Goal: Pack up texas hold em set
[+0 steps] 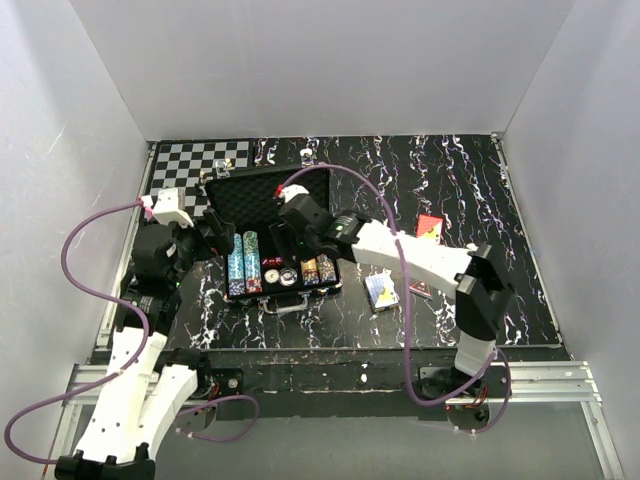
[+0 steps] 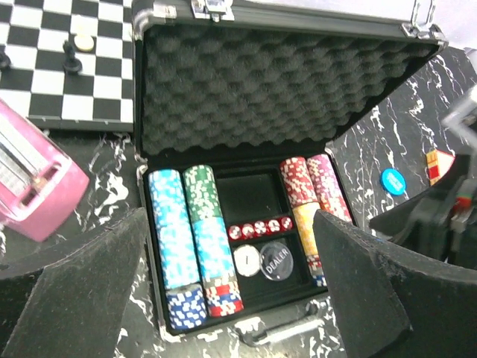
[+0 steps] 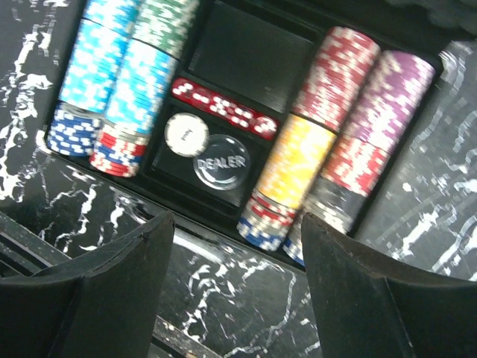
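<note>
Closest to me, both arm bases sit on an aluminium rail (image 1: pixel 545 385) at the near edge, with purple cables (image 1: pixel 65 260) looping off them. Beyond that, the table (image 1: pixel 520 200) is black with white marble veining. My left gripper (image 2: pixel 229 224) stands spread wide with nothing between its fingers, facing the briefcase (image 1: pixel 240 195) from the left. My right gripper (image 3: pixel 238 220) reaches in from the right, its fingers apart and empty, framing the tray's front edge. The briefcase lies left of centre on the table, its lid propped up to show egg-crate foam. Rows of chips (image 2: pixel 175 231) fill both sides of the tray. Red dice (image 2: pixel 261 226), a white button (image 2: pixel 247 259) and a dealer button (image 2: pixel 276 261) sit in the middle. Outside the case, to its right, a blue deck (image 1: pixel 381 291) lies on the marble, and a red deck (image 1: pixel 430 227) lies farther back. A blue round disc (image 2: pixel 393 181) rests just beside the case's right wall. A pink object (image 2: pixel 37 186) sits on the table left of the case. Behind it, the chessboard (image 1: pixel 200 160) covers the far left corner and carries a few chess pieces (image 2: pixel 72 56). Plain white walls (image 1: pixel 320 60) close off the back and both sides.
</note>
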Controlling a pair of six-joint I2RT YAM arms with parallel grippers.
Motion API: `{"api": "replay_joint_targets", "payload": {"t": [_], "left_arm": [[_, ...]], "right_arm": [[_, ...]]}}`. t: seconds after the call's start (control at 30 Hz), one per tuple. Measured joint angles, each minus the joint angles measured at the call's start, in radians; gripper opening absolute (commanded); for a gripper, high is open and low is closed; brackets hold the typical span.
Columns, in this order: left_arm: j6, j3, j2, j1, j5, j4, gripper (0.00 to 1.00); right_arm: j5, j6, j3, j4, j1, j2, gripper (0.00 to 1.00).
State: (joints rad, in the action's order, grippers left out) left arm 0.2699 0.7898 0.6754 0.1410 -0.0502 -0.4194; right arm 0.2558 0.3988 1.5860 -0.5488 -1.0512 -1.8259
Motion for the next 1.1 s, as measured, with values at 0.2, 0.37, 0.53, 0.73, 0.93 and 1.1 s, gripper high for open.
{"api": "replay_joint_targets", "payload": {"t": [0.2,0.37,0.53,0.73,0.93,1.1], "left_arm": [[0.138,-0.019,-0.029,0.095,0.016,-0.064,0.91],[0.264,-0.062,0.028,0.291,0.08,-0.066,0.92],[0.358,-0.097,0.175,0.446,0.129,-0.03,0.92],[0.43,-0.119,0.334,0.504,0.143,0.07,0.93],[0.483,-0.133,0.45,0.522,0.147,0.135,0.94],[0.497,-0.148,0.497,0.538,0.174,0.16,0.95]], "right_arm": [[-0.033,0.046,-0.231,0.058,0.129,0.196,0.76],[-0.051,0.076,-0.36,0.084,0.269,0.305,0.76],[-0.055,0.092,-0.425,0.09,0.31,0.343,0.76],[-0.063,0.104,-0.467,0.101,0.312,0.381,0.75],[-0.066,0.119,-0.5,0.105,0.315,0.431,0.75],[-0.064,0.122,-0.505,0.104,0.321,0.462,0.75]]}}
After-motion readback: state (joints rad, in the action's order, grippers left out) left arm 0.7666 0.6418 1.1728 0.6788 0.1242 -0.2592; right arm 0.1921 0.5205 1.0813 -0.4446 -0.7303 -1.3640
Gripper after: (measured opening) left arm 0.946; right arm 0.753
